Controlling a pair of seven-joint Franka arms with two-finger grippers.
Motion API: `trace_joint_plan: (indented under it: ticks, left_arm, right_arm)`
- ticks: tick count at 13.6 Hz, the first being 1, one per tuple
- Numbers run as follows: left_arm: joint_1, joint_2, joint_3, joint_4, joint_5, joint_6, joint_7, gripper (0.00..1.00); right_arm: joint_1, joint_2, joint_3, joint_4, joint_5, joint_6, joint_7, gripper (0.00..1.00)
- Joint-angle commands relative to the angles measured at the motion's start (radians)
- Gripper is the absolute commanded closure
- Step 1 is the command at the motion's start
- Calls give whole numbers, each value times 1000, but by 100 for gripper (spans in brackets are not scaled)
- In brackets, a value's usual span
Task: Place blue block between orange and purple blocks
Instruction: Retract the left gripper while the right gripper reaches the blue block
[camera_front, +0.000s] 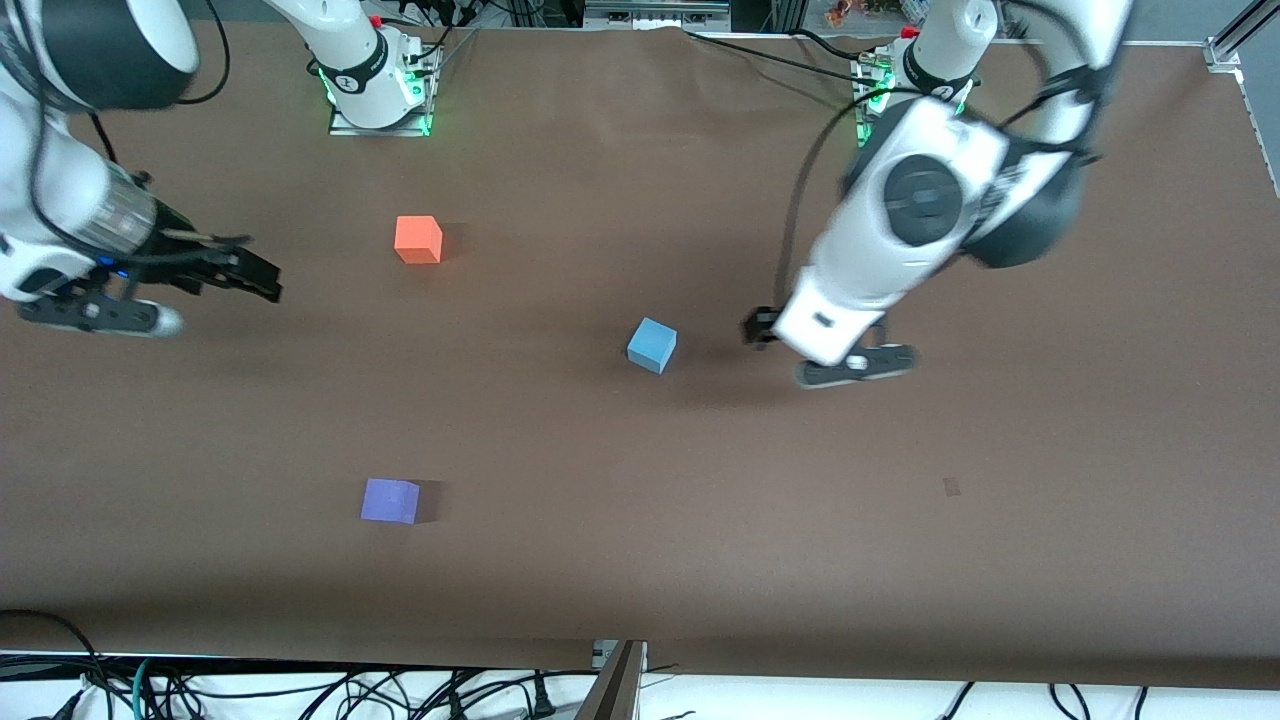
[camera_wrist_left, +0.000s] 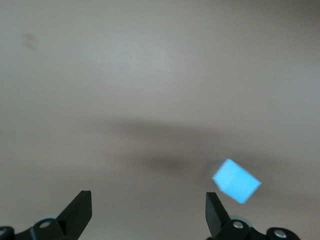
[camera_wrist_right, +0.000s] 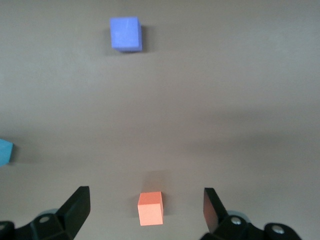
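Blue block (camera_front: 652, 345): loose on the bench, not yet between the others.
Orange block (camera_front: 418, 240): at about 10 o'clock from it.
Purple block (camera_front: 390, 500): at about 8 o'clock.
Left end effector (camera_wrist_left: 149, 212): spread, empty, moving high above the bench.
Right end effector (camera_wrist_right: 145, 212): spread, moving high above the bench.
Left to do: grasp, carry, place.

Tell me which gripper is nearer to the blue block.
Left. The left gripper, open, is moving high above the bench, on the left arm's side of the blue block; the right gripper, open, is moving too, farther from the blue block.
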Motion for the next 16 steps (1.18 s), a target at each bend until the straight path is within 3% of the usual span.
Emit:
trace_joint_plan:
  ticks: [1,3,5,8,12,16]
  left_arm:
    - [83,-99,80,-36,-9,-102,243,0]
    - [169,-142,116,-30,-20,-187,455,0]
    - [186,-188,172,-25,-22,-265,525,0]
    - [234,-230,193,-22,-23,-348,559,0]
    - [233,-222,182,-18,-11,-371,557,0]
    - [236,-215,182,-16,-8,-371,556,0]
  right_arm:
    - [37,52,-4,13,-14,3,-4,0]
    - [51,139,-4,14,-11,15,3,0]
    - [106,156,-1,14,6,56,21,0]
    - [204,224,13,18,67,153,351,0]
    - [381,328,26,27,187,395,735,0]
    - [528,490,26,94,195,613,969,0]
